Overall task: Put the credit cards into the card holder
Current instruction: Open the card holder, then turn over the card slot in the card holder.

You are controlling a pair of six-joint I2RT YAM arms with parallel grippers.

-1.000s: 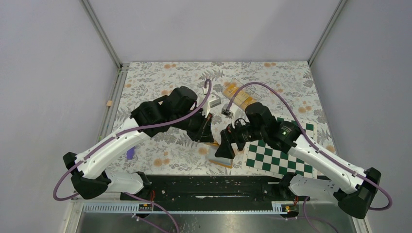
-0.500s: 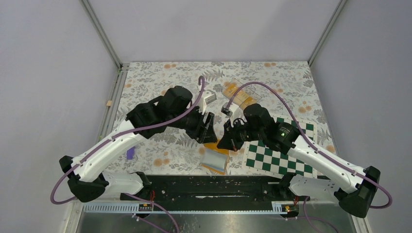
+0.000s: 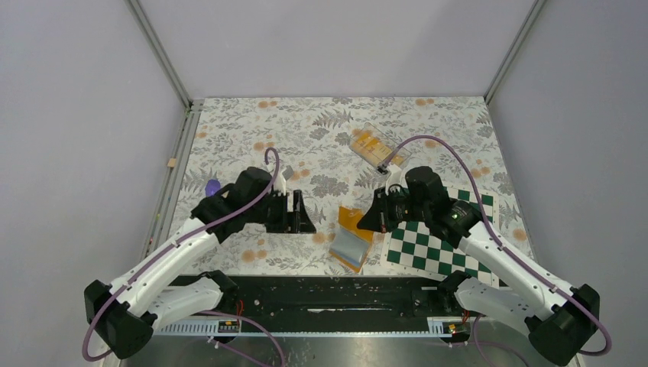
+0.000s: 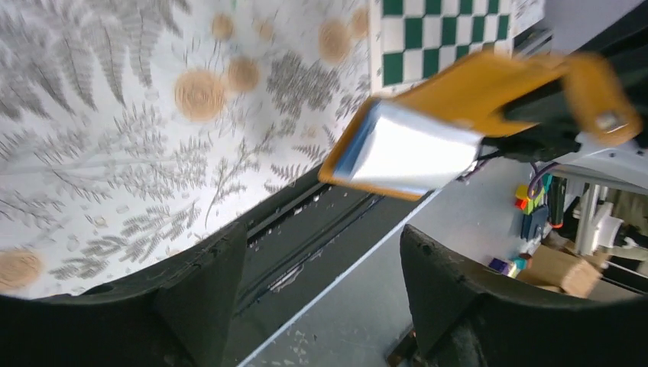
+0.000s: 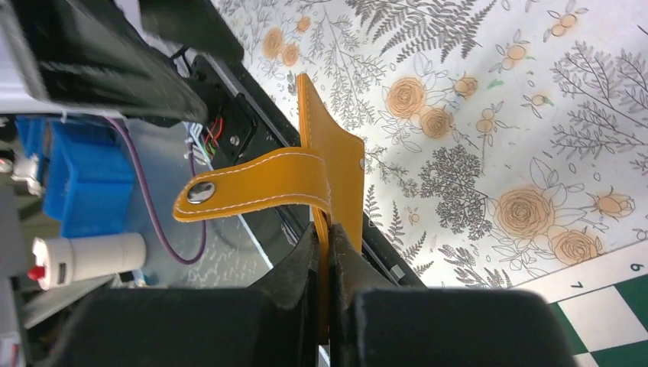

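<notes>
The card holder [image 3: 351,243], an orange wallet with pale blue-grey pockets, hangs open near the table's front edge. My right gripper [image 3: 374,219] is shut on its orange cover [image 5: 336,172]; the strap with its metal stud [image 5: 200,191] sticks out to the side. In the left wrist view the card holder [image 4: 416,141] hangs ahead of my left gripper [image 4: 321,267], which is open, empty and apart from it. My left gripper [image 3: 302,214] sits to the holder's left. Orange credit cards [image 3: 373,145] lie in a clear box at the back.
A green-and-white chequered board [image 3: 439,248] lies under the right arm, also in the left wrist view as the chequered board [image 4: 443,30]. The clear plastic box [image 3: 380,150] stands at the back centre. A small purple object [image 3: 212,186] lies left of the left arm. The black rail [image 3: 336,294] runs along the front edge.
My left gripper opened, let go of the holder and drew back to the left. My right gripper shut on the holder's orange cover and shifted right, so the holder now hangs open.
</notes>
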